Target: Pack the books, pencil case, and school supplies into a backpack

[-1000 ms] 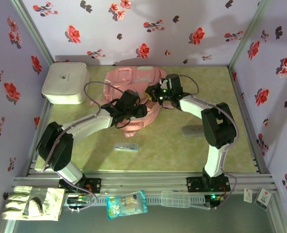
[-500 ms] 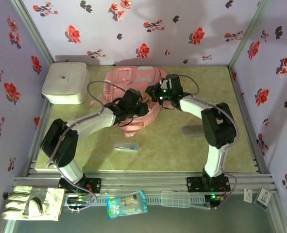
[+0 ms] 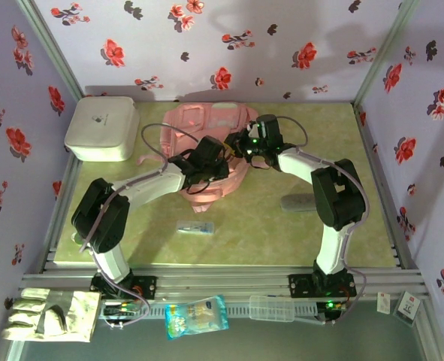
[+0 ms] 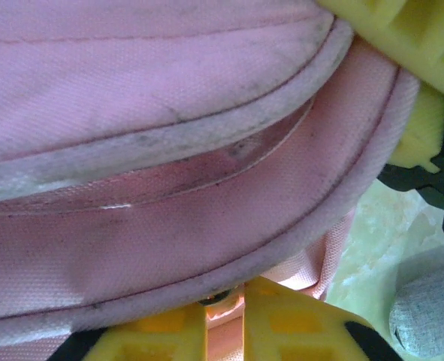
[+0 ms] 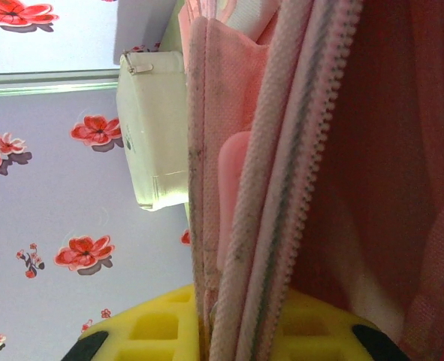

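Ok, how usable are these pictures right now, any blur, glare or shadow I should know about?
Top external view: even light, soft shadows on the back wall, no glare, pink fabric backpack readable. Left wrist view: backpack cloth sharp, the flat grey pouch at lower right blurred. Right wrist view: zip edge crisp, yellow tool fingers at the bottom soft.

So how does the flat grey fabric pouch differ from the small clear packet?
The grey fabric pouch is opaque; the small clear packet is see-through. The pouch is larger than the packet. The pouch lies beside the right arm, the packet further left. Both lie flat on the green table.
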{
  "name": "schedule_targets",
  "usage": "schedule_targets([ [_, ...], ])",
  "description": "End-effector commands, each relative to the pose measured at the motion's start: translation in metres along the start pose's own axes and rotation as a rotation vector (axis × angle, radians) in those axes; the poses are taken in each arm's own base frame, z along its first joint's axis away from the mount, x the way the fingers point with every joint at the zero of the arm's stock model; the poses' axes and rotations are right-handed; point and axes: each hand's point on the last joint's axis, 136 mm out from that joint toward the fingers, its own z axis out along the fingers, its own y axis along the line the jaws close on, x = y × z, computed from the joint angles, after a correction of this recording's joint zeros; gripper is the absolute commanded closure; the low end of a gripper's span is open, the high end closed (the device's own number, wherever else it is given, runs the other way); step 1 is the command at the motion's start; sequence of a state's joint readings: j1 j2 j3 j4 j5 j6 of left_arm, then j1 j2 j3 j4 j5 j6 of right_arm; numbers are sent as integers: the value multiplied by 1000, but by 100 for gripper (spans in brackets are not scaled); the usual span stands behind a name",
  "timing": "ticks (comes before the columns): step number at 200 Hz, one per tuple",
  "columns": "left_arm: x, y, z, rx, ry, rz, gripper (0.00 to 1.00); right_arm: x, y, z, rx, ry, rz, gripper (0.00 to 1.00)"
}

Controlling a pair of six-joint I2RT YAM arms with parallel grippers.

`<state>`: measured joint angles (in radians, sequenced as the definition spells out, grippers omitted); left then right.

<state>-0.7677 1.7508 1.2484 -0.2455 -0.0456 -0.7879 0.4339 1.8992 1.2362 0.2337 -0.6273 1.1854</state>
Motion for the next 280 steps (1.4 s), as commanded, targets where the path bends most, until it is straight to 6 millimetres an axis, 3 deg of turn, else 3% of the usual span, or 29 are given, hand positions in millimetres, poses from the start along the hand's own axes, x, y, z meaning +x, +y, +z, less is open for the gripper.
schedule_targets([
  [1,-12,0,-5,-27,-49,-1,90,6,33,-1,-97,10,-88,84],
  [51,-7,14,-20,-55,-48,-7,100,-2,30,-4,-89,-15,-94,86],
  [101,-4,34,-31,-85,-36,-23,100,-11,23,-10,-60,-61,-86,90],
  [164,20,18,-53,136,167,-9,100,-28,9,-17,-28,-138,-57,93],
  [218,20,69,-51,-2,183,-4,100,-36,-1,-22,-5,-188,-43,95],
  [246,12,46,-55,48,160,89,100,-32,5,-22,-22,-166,-59,95],
  [280,5,20,-51,46,103,116,70,-26,14,-21,-40,-151,-83,94],
])
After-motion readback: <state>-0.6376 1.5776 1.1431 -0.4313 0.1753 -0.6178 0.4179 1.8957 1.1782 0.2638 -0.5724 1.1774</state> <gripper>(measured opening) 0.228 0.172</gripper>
